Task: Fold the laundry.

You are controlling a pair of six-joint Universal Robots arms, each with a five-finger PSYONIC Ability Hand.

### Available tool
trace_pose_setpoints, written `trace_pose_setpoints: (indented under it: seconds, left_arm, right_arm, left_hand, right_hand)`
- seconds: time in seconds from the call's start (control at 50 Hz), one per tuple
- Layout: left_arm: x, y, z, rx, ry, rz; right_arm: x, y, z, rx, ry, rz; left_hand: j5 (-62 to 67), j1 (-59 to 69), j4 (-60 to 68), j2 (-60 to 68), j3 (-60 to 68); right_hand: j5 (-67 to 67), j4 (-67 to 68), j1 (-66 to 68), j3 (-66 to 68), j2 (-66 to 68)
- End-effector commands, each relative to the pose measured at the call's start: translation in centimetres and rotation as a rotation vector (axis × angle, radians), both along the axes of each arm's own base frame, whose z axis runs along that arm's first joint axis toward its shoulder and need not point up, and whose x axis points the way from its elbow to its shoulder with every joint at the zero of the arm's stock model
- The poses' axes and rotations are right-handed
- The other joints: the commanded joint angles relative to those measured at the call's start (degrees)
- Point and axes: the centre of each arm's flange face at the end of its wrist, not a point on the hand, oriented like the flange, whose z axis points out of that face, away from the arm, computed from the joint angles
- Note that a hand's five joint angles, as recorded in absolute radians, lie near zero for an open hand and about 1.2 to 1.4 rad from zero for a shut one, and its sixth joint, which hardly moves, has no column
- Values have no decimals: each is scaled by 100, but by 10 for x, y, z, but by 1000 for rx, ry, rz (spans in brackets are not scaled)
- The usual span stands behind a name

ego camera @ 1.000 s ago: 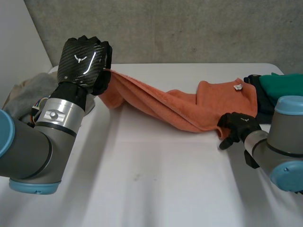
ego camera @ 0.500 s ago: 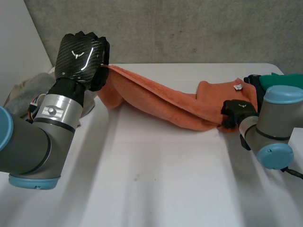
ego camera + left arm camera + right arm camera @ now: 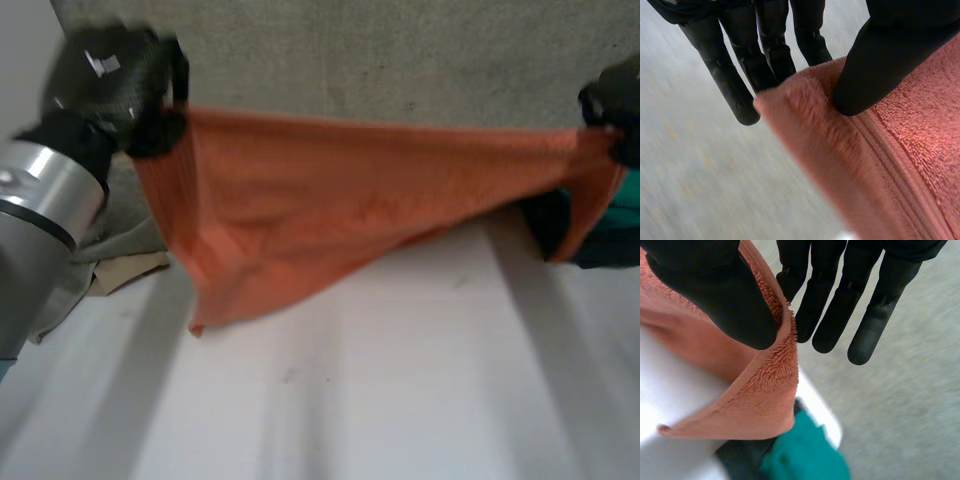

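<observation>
Orange towel (image 3: 330,200) hung stretched out above the white table (image 3: 400,400), left hand (image 3: 115,85) pinching one top corner between thumb and straight fingers, right hand (image 3: 612,105) pinching the other, probably to spread it flat for folding.

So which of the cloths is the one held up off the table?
The orange towel, stretched between the left hand and right hand, each pinching an upper corner. The beige cloth and green cloth lie on the table.
</observation>
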Motion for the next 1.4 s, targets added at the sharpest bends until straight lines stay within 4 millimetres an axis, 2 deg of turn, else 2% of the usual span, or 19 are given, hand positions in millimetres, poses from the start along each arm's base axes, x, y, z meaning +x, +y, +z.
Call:
trace_pose_setpoints:
  seconds: [0.02,0.08,0.16,0.2,0.28,0.3,0.38,0.44,0.54,0.64,0.84,0.88,0.96,0.98,1.04,1.12,1.22,1.26,1.4]
  left_arm:
    - [-4,-34,-78,293,-136,10]
    - [-10,-58,-89,277,-173,24]
    - [-27,-92,-65,118,-142,26]
    - [-34,-105,-45,19,-101,24]
    - [-48,-120,24,-323,50,14]
    - [-48,-121,49,-455,117,19]
    - [-42,-113,98,-701,267,21]
    - [-36,-109,110,-736,294,47]
    - [-26,-116,80,-559,236,82]
    - [-15,-109,36,-385,154,97]
    - [-5,-73,-79,-60,15,81]
    - [-4,-67,-95,-14,-5,72]
    - [-2,-55,-119,48,-35,53]
    - [-2,-54,-121,50,-38,53]
    - [1,-52,-122,44,-39,59]
    - [1,-49,-116,28,-34,56]
    - [3,-43,-96,-18,-13,54]
    - [3,-40,-94,-21,-10,52]
    - [6,-36,-87,-37,0,56]
  right_arm:
    - [2,-14,-62,228,177,46]
    - [6,-33,-79,221,173,35]
    - [11,-75,-77,25,140,-39]
    - [17,-96,-56,-174,106,-87]
    - [36,-112,1,-582,10,-100]
    - [38,-112,13,-660,-10,-96]
    - [45,-102,59,-941,-80,-66]
    - [48,-88,79,-1009,-80,6]
    - [55,-81,71,-930,-47,109]
    - [58,-82,36,-728,-12,200]
    - [61,-69,-117,-139,65,367]
    - [60,-61,-154,-42,110,384]
    - [58,-43,-197,63,199,415]
    - [58,-40,-201,75,208,421]
    - [55,-37,-209,103,201,398]
    - [52,-40,-206,140,70,336]
    - [41,-43,-180,172,-179,213]
    - [23,-46,-170,200,-290,127]
    - [-12,-51,-161,259,-500,-45]
  left_hand:
    - [1405,1314,1091,1098,1145]
    - [1405,1314,1091,1098,1145]
    - [1405,1314,1091,1098,1145]
    - [1405,1314,1091,1098,1145]
    - [1405,1314,1091,1098,1145]
    - [1405,1314,1091,1098,1145]
    - [1405,1314,1091,1098,1145]
    - [1405,1314,1091,1098,1145]
    - [1405,1314,1091,1098,1145]
    - [1405,1314,1091,1098,1145]
    - [1405,1314,1091,1098,1145]
    - [1405,1314,1091,1098,1145]
    - [1405,1314,1091,1098,1145]
    - [1405,1314,1091,1098,1145]
    - [1405,1314,1091,1098,1145]
    - [1405,1314,1091,1098,1145]
    - [1405,1314,1091,1098,1145]
    - [1405,1314,1091,1098,1145]
    - [1405,1314,1091,1098,1145]
  right_hand:
    - [1230,1139,1492,1190,1230]
    - [1230,1139,1492,1190,1230]
    - [1230,1139,1492,1190,1230]
    - [1230,1139,1492,1190,1230]
    - [1230,1139,1492,1190,1230]
    - [1230,1139,1492,1190,1230]
    - [1230,1139,1492,1190,1230]
    - [1230,1139,1492,1190,1230]
    - [1230,1139,1492,1190,1230]
    - [1230,1139,1492,1190,1230]
    - [1230,1139,1492,1190,1230]
    - [1230,1139,1492,1190,1230]
    - [1230,1139,1492,1190,1230]
    - [1230,1139,1492,1190,1230]
    - [-2450,-2540,-2188,-2490,-2449]
    - [-4312,-4403,-4050,-4352,-4312]
    - [-5222,-5313,-4960,-5262,-5222]
    - [-5374,-5465,-5112,-5414,-5374]
    - [-4855,-4945,-4592,-4895,-4854]
